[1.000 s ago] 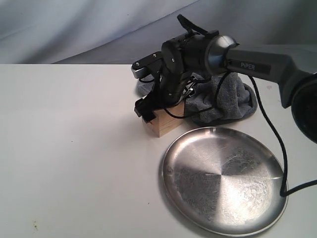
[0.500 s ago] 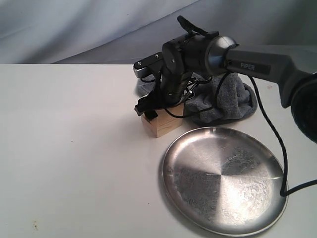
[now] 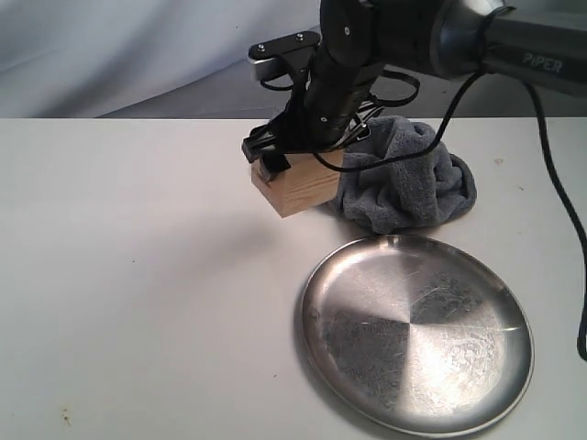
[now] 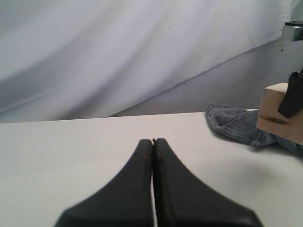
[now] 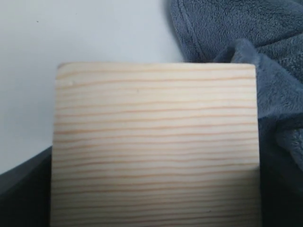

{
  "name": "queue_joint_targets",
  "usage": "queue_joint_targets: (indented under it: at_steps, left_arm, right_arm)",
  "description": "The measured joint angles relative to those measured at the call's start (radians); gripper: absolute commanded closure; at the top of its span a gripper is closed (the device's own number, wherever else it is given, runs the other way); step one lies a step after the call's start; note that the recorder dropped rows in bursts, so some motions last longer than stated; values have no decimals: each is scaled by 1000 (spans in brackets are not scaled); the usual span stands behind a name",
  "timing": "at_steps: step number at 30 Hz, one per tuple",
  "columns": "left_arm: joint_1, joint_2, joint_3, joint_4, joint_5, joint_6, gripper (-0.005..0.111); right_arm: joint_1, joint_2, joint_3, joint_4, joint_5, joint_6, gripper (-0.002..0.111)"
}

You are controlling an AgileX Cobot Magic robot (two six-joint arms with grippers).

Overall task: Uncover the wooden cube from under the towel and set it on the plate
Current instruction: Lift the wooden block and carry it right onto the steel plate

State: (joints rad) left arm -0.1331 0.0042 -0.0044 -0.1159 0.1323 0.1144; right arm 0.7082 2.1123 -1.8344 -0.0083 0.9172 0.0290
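The pale wooden cube (image 3: 300, 190) hangs a little above the white table, clear of the towel, with my right gripper (image 3: 292, 165) shut on it from above. The right wrist view is almost filled by the cube's (image 5: 156, 146) grained face, with dark fingers (image 5: 23, 189) at its sides. The dark grey towel (image 3: 404, 188) lies bunched just right of the cube. The shiny steel plate (image 3: 316, 293) sits empty in front of them. My left gripper (image 4: 152, 141) is shut on nothing, high over the table; its view shows the cube (image 4: 279, 118) and towel (image 4: 232, 124) off to one side.
A black cable (image 3: 550, 183) runs from the right arm down past the plate's right side. A grey cloth backdrop (image 3: 138, 55) rises behind the table.
My right gripper has risen with the cube in it, lifting it off the table beside the towel. The towel is now more exposed. The plate has not moved.
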Motion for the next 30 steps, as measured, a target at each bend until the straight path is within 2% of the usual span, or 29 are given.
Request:
queue_joint_targets:
  at_steps: [7, 11, 15, 23, 30]
  left_arm:
    - [0, 0, 0, 0, 0, 0, 107]
    - [0, 0, 0, 0, 0, 0, 107]
    - [0, 0, 0, 0, 0, 0, 107]
    - [0, 0, 0, 0, 0, 0, 107]
    - [0, 0, 0, 0, 0, 0, 107]
  right_arm:
    - [0, -39, 0, 18, 51, 28, 108]
    - [9, -47, 6, -7, 86, 128, 108]
    - [18, -104, 107, -76, 80, 242, 108]
    - [18, -277, 448, -164, -55, 420, 108]
    - [18, -336, 617, -231, -109, 544, 108]
